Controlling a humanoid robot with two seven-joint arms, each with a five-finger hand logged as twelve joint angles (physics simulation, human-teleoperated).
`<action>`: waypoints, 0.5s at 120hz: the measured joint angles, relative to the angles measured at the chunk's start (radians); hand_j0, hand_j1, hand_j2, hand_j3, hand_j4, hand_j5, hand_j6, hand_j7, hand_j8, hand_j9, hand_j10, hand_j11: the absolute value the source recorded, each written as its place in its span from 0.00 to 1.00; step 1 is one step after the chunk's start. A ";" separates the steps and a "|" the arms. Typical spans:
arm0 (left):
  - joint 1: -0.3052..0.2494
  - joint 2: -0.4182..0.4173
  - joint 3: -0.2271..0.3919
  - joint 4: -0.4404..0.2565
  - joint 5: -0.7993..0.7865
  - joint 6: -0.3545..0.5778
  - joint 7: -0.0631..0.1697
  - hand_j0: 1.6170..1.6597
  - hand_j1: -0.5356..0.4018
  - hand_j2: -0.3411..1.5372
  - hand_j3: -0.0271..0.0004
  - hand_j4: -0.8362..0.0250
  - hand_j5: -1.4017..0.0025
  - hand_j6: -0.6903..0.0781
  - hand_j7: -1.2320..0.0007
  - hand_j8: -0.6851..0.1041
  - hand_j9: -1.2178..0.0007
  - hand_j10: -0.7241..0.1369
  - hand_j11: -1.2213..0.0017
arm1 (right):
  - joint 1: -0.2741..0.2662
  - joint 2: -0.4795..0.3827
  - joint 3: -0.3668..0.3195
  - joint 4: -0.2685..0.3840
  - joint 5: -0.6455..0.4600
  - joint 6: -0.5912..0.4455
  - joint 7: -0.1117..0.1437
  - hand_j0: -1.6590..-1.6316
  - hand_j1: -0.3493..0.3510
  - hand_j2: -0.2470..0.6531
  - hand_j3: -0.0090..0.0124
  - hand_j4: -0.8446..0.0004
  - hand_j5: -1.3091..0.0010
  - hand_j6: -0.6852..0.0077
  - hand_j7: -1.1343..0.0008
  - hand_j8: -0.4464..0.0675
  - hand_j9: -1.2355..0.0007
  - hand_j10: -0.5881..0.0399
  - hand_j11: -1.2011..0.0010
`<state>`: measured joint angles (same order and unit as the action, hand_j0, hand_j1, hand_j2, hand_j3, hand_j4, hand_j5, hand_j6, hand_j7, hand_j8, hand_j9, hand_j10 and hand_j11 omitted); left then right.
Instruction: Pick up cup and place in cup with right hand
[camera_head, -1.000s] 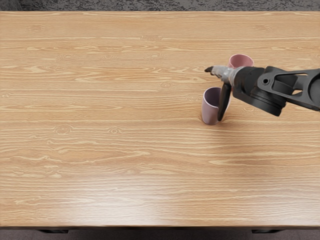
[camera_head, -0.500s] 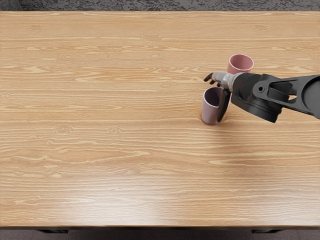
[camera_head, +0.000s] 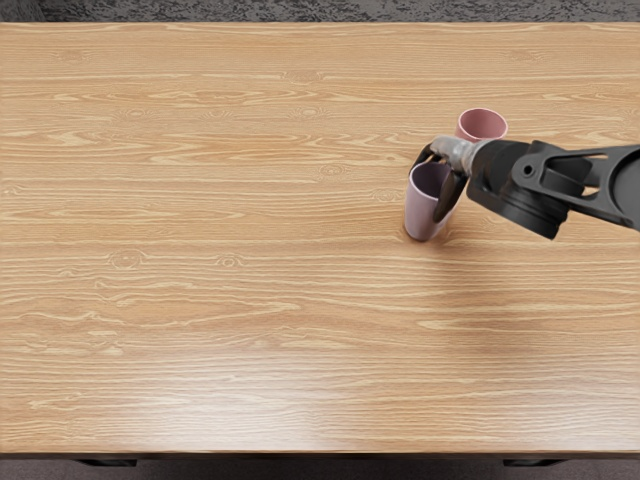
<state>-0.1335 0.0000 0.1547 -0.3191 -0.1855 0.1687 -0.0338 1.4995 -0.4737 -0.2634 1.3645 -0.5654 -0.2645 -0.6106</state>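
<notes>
My right hand (camera_head: 432, 180) comes in from the right edge and is closed around the upper part of the mauve cup (camera_head: 421, 212), thumb on its right side and fingers behind its far rim. The cup is roughly upright with its mouth up; whether its base touches the table cannot be told for sure. Just behind the wrist stands the pink cup (camera_head: 482, 124), mouth up, its lower part hidden by the hand and forearm. The left arm is out of view.
The wooden table (camera_head: 220, 260) fills most of the view, with its far edge near the top and its near edge near the bottom. The right forearm spans from the cups to the right edge.
The fingers have curled in around the mauve cup. That cup has shifted slightly toward the far side, and the hand has moved a little the same way since half a second ago.
</notes>
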 joint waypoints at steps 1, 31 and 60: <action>0.000 0.000 0.000 0.000 0.000 0.000 0.000 0.96 0.94 0.18 0.98 0.97 0.99 0.89 1.00 0.86 1.00 0.84 0.99 | 0.000 -0.001 0.004 -0.001 0.000 0.001 0.000 0.27 0.73 0.34 0.44 0.58 0.42 0.70 0.36 0.52 0.39 0.40 0.37; 0.000 0.000 -0.001 0.000 0.000 0.000 0.000 0.96 0.94 0.18 0.98 0.97 0.99 0.89 1.00 0.86 1.00 0.84 0.99 | 0.015 -0.096 0.173 -0.027 0.007 0.025 0.000 0.27 0.78 0.38 0.43 0.65 0.35 0.77 0.31 0.63 0.32 0.47 0.31; 0.000 0.000 -0.001 0.000 0.000 0.000 0.000 0.96 0.94 0.18 0.99 0.97 0.99 0.89 1.00 0.86 1.00 0.84 0.99 | 0.049 -0.163 0.286 -0.150 0.005 0.052 0.000 0.28 0.79 0.39 0.45 0.67 0.33 0.79 0.30 0.66 0.31 0.49 0.30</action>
<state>-0.1335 0.0000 0.1536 -0.3191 -0.1854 0.1687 -0.0338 1.5485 -0.6369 0.0226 1.2141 -0.5601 -0.2120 -0.6107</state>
